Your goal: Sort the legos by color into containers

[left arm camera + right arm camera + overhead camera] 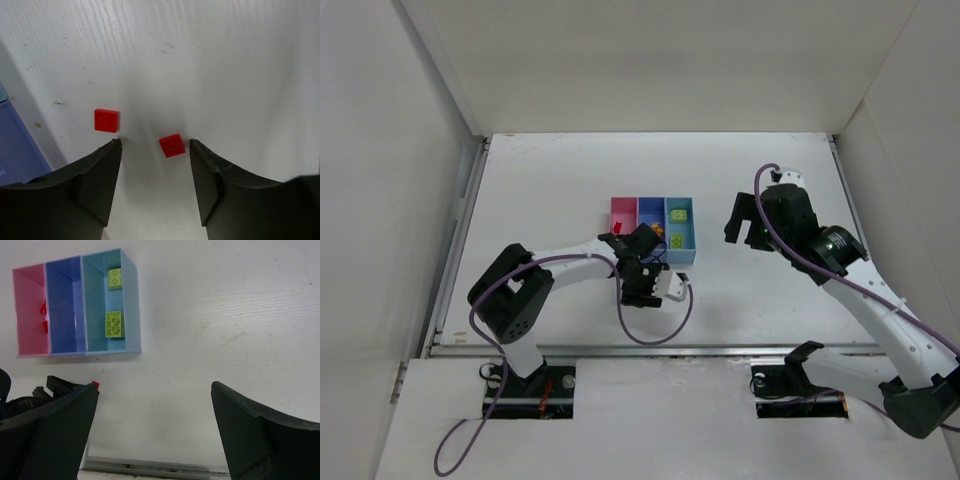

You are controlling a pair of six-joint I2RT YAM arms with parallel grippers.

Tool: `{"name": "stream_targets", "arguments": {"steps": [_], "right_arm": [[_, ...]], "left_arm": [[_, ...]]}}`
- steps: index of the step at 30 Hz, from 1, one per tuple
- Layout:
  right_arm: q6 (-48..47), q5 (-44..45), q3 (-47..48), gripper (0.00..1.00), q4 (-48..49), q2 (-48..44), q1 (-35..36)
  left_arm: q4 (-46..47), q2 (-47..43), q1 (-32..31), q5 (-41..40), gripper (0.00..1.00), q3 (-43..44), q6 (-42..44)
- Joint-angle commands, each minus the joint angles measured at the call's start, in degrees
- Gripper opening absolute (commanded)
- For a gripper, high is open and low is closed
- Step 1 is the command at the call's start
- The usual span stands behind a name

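Carefully now: my left gripper (155,144) hangs spread over a red lego (171,145), toward the desk's near edge.
It lies skewed, nearer one jaw, so closing could spin it away; a second red lego (106,120) just beyond the other jaw may get shoved. The pink bin (27,290) sits mid-desk; my right gripper (155,386), also spread, hovers rightward.

Left tool (632,245) at near edge of bins (623,210) (pink, blue, light blue); yellow-green bricks (681,214) in light blue
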Motion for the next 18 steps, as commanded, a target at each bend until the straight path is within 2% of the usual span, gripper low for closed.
{"name": "stream_targets", "arguments": {"steps": [1, 5, 12, 18], "right_arm": [[-0.5, 1.0, 0.2, 1.0, 2.1, -1.3, 0.2], [-0.5, 1.0, 0.2, 1.0, 2.1, -1.3, 0.2], [-0.5, 1.0, 0.2, 1.0, 2.1, -1.3, 0.2], [-0.5, 2.2, 0.2, 1.0, 1.6, -1.3, 0.2]], "left_arm": [[-0.5, 1.1, 1.2, -0.3, 0.53, -0.5, 1.6], [-0.8, -1.3, 1.2, -1.8, 0.5, -4.0, 5.5], [-0.8, -1.9, -1.2, -0.4, 0.44, -3.4, -3.0], [1.9, -1.8, -1.2, -0.9, 0.4, -5.4, -6.6]]}}
